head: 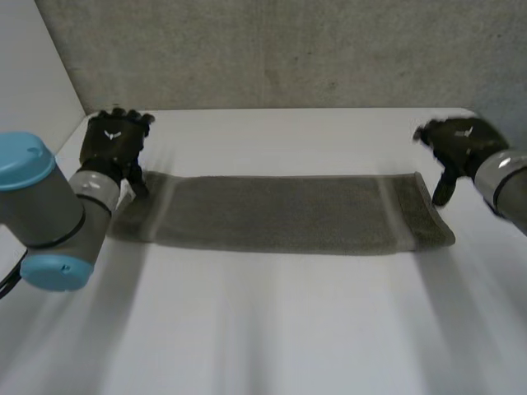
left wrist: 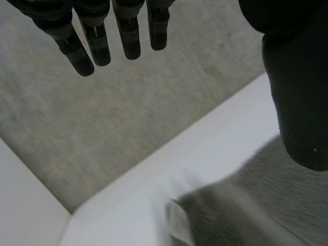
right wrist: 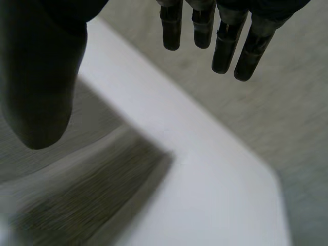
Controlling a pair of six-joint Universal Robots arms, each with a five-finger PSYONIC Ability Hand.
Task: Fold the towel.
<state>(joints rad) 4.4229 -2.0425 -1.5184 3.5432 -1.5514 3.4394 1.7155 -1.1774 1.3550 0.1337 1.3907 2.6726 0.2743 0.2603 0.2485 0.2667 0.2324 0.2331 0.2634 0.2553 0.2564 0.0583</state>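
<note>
Fingers (left wrist: 97, 46) of the left hand (head: 114, 140) were straight, apart from the thumb, holding nothing. Right hand (head: 457, 141) fingers (right wrist: 223, 48) likewise straight, nothing held. Grey towel (head: 280, 214) lay flat, stretched long across the white table (head: 263, 329), nearer its far edge than its near edge. Left hand hung over the towel's far left corner, right hand over its far right corner; contact with the cloth unclear. Grey wall (head: 288, 49) stood behind the table's far edge.
</note>
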